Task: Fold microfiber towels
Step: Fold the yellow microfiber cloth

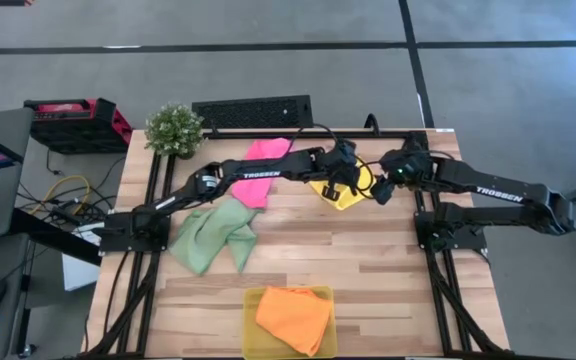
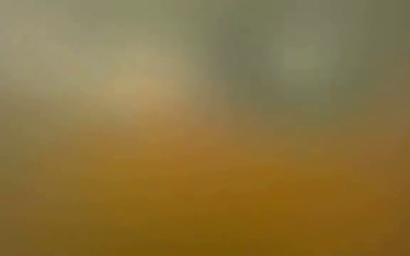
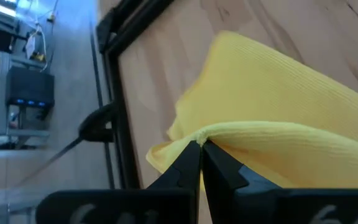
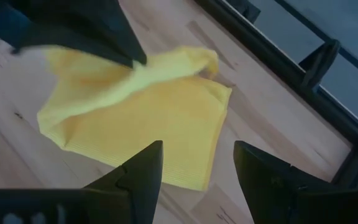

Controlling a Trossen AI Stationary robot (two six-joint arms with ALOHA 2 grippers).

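Left gripper [image 3: 201, 149] pinching yellow towel [image 3: 272, 93]; right gripper [image 4: 197, 163] part open.

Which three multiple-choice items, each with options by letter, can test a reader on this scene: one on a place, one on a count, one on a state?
1. Where does the orange towel lie?
A. in the yellow tray
B. under the plant
C. on the floor

2. How many towels are in view from above?
A. two
B. four
C. six

3. What is the left gripper doing?
A. hanging open over the green towel
B. resting on the tray
C. pinching the yellow towel

Answers:
1 A: the orange towel sits inside the yellow tray.
2 B: orange, green towel, pink towel and yellow towel.
3 C: the left gripper is closed on a yellow fold; the right gripper is open nearby.
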